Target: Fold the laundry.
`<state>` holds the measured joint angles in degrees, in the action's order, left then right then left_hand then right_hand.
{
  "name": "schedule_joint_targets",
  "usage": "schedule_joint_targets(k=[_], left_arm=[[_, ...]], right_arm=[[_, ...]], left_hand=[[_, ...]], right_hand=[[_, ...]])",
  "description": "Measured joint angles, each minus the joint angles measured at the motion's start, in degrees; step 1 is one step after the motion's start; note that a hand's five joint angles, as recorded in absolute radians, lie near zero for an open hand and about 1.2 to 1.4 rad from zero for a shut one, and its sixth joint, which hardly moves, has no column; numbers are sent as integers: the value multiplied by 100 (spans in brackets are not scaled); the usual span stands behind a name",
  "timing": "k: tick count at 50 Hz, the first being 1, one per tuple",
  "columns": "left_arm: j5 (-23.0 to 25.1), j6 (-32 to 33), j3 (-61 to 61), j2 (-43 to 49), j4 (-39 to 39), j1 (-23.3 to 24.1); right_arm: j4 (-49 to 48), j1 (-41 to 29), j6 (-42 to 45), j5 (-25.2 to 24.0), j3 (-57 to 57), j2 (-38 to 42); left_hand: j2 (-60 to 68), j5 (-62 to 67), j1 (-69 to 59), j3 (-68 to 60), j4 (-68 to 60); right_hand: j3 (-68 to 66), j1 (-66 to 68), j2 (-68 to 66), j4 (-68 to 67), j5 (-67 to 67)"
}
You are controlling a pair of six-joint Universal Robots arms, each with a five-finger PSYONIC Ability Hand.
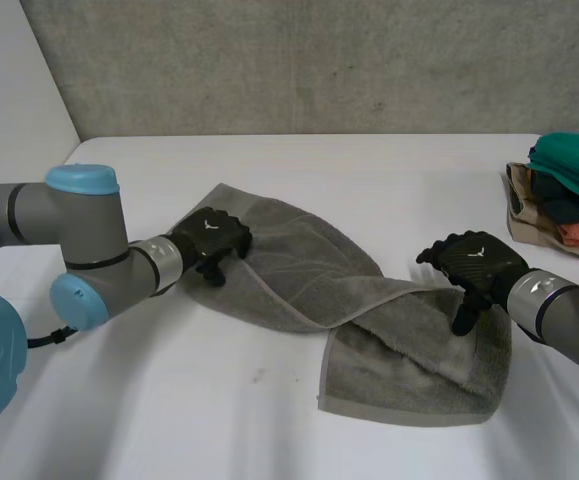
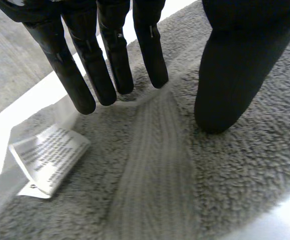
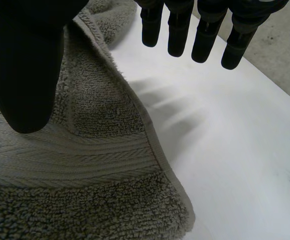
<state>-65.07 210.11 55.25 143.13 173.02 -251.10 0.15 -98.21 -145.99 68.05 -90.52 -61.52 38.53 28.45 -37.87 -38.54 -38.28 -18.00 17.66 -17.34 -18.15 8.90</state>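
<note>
Nearest the camera, the robot's left arm [image 1: 79,235], grey with light-blue caps, reaches in over the left edge of a white table [image 1: 169,410]. Behind the table's far edge stands a bare grey concrete wall [image 1: 319,60]. A pile of folded clothes [image 1: 569,200], teal on top, sits at the table's right edge.

One grey terry towel [image 1: 399,360] lies rumpled in a slant across the middle of the table. Its narrow bunched end points to the far left, and its wider, doubled end spreads toward the near edge on the right.

The left hand [image 1: 209,240] rests on the towel's far-left end. In the left wrist view its fingers [image 2: 109,60] are straight, tips down on the pile beside a woven band, with the thumb [image 2: 235,65] set apart on the cloth; it grips nothing. A white care label [image 2: 47,160] lies just beside the fingertips.

The right hand [image 1: 474,265] is at the towel's right edge, relaxed and holding nothing. In the right wrist view its straight fingers [image 3: 205,30] hang above bare table just past the hem, and its thumb [image 3: 24,65] is over the towel.
</note>
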Motion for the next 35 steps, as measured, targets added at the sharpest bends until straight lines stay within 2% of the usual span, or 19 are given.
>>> schedule_joint_targets(k=[7, 9, 11, 12, 19, 26, 35], left_arm=[[-11, 5, -26, 2, -88, 52], [-18, 10, -9, -6, -81, 65], [-28, 31, 23, -14, -71, 89], [-35, 48, 38, -18, -68, 100], [-329, 347, 253, -201, 5, 243], [-770, 467, 984, -1371, 397, 367], [-843, 523, 2289, -3041, 750, 349]], right_arm=[[-25, 20, -35, 3, -19, -20], [-25, 15, -37, 6, -26, -20], [-24, 6, -40, 10, -37, -20], [-24, 5, -40, 11, -39, -20], [-12, 2, -78, 61, -61, -34], [261, -13, -404, 115, 242, -90], [1156, -34, -602, 9, 1231, 324]], left_hand=[[4, -5, -66, -4, 7], [327, 334, -478, -325, -352], [2227, 2119, -2355, -2195, -2174], [2619, 2531, -2738, -2572, -2595], [2952, 2778, -2843, -2883, -3015], [2981, 2778, -2843, -2923, -3030], [2981, 2778, -2843, -2941, -3031]], right_hand=[[-29, 28, -51, -17, 11], [-29, 28, -51, -18, 10], [-28, 28, -51, -18, 9], [-28, 28, -51, -18, 9], [-28, 28, -51, -16, -2], [-28, 28, -51, -17, -13], [-932, 981, -971, -932, 881]])
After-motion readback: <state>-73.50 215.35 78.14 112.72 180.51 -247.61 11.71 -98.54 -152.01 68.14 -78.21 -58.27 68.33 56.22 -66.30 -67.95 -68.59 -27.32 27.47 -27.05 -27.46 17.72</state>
